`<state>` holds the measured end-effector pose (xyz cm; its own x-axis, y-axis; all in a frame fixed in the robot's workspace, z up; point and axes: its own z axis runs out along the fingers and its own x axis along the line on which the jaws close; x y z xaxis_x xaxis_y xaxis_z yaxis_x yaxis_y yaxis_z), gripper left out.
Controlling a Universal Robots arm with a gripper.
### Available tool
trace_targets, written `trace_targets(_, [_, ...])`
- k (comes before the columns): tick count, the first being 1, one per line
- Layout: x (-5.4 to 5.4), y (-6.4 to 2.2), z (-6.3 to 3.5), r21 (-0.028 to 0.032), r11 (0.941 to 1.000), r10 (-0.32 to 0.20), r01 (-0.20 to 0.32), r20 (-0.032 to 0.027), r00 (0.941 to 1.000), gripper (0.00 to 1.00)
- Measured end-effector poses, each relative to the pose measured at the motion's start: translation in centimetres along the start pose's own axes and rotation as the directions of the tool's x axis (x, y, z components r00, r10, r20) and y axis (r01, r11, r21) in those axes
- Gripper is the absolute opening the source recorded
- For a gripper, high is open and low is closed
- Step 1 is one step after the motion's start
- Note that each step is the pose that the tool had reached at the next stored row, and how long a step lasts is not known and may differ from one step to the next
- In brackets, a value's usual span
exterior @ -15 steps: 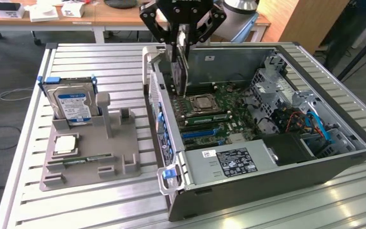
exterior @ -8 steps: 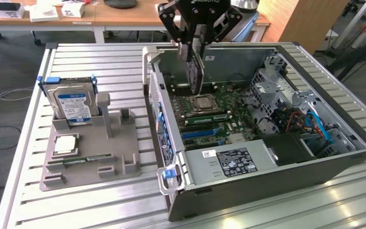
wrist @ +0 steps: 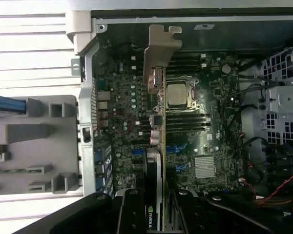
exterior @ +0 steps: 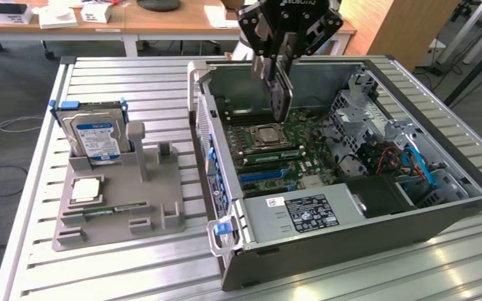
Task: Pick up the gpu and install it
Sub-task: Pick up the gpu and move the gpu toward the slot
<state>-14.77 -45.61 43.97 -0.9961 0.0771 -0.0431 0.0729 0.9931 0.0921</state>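
Observation:
My gripper (exterior: 276,66) hangs over the open computer case (exterior: 442,213) and is shut on the gpu (exterior: 280,97). The card hangs edge-down above the motherboard (exterior: 295,160), near the processor socket (exterior: 265,135), and is clear of the board. In the wrist view the gpu (wrist: 156,161) appears edge-on between my gripper (wrist: 156,214) fingers, with its silver bracket (wrist: 161,46) at the far end toward the case's rear wall. Blue expansion slots (wrist: 173,148) lie on the board beside the card's line.
A grey parts stand (exterior: 153,200) sits on the slatted table at the exterior view's left, holding a hard drive (exterior: 97,138), a processor chip (exterior: 86,189) and a RAM stick (exterior: 107,210). Inside the case are a power supply (exterior: 304,213), drive cages (exterior: 366,119) and cables (exterior: 408,163).

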Motion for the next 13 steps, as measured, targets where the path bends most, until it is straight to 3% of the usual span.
trace_targets(13, [-5.1, 0.37, 0.26, 0.0, 1.0, 0.0, 0.0, 0.0, 1.0, 0.27])
